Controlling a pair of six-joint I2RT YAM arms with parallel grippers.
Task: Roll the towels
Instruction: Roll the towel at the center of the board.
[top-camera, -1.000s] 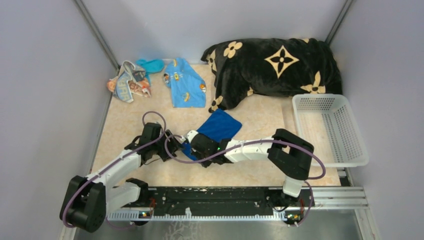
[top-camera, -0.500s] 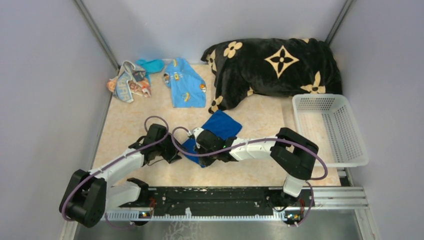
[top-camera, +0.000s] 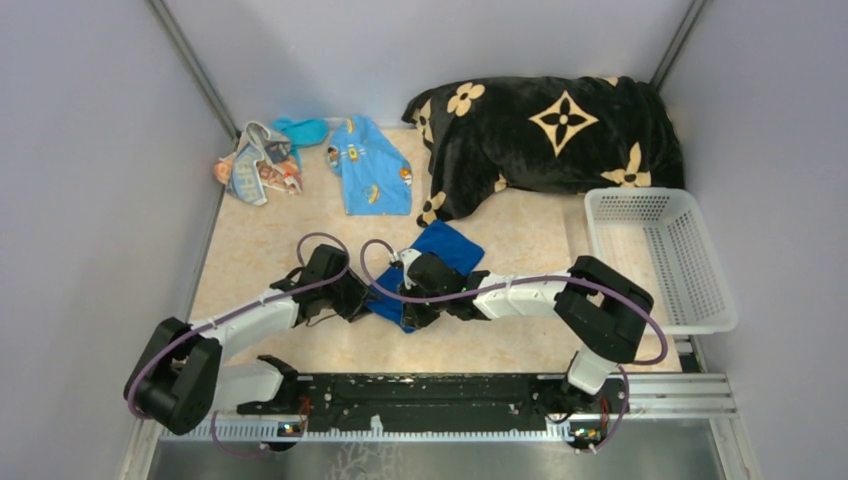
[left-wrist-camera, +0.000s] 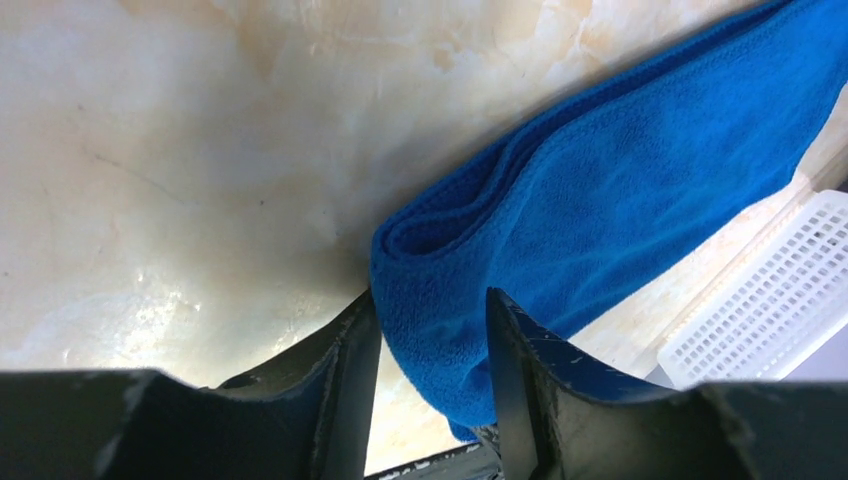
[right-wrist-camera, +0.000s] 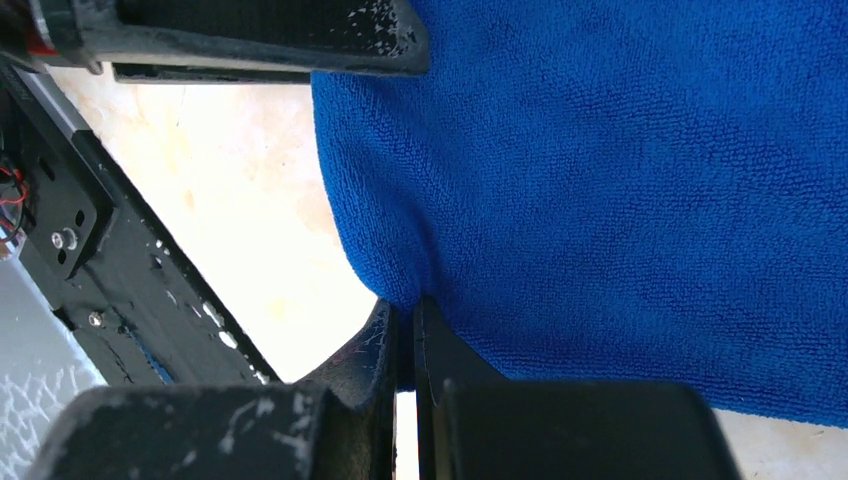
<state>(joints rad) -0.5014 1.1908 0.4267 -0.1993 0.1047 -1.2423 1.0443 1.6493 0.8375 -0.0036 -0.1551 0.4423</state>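
The plain dark blue towel (top-camera: 443, 250) lies mid-table with its near edge folded over into several layers. My left gripper (top-camera: 364, 301) straddles the folded left end; in the left wrist view (left-wrist-camera: 430, 300) its jaws stand narrowly apart with the thick fold of towel (left-wrist-camera: 620, 190) between them. My right gripper (top-camera: 412, 306) is pinched shut on the towel's edge, seen in the right wrist view (right-wrist-camera: 405, 305) with the towel (right-wrist-camera: 620, 180) filling the frame. The lettered towel (top-camera: 255, 165), turquoise towel (top-camera: 303, 130) and light blue cartoon towel (top-camera: 370, 165) lie at the far left.
A large black plush blanket with tan flowers (top-camera: 550, 130) is heaped at the far right. A white plastic basket (top-camera: 715, 270) stands at the right edge; its corner shows in the left wrist view (left-wrist-camera: 770, 290). Grey walls close in three sides.
Both grippers have moved only slightly, the left one closing further and the right one staying shut on the towel's edge. The exposed flat part of the towel has shrunk.
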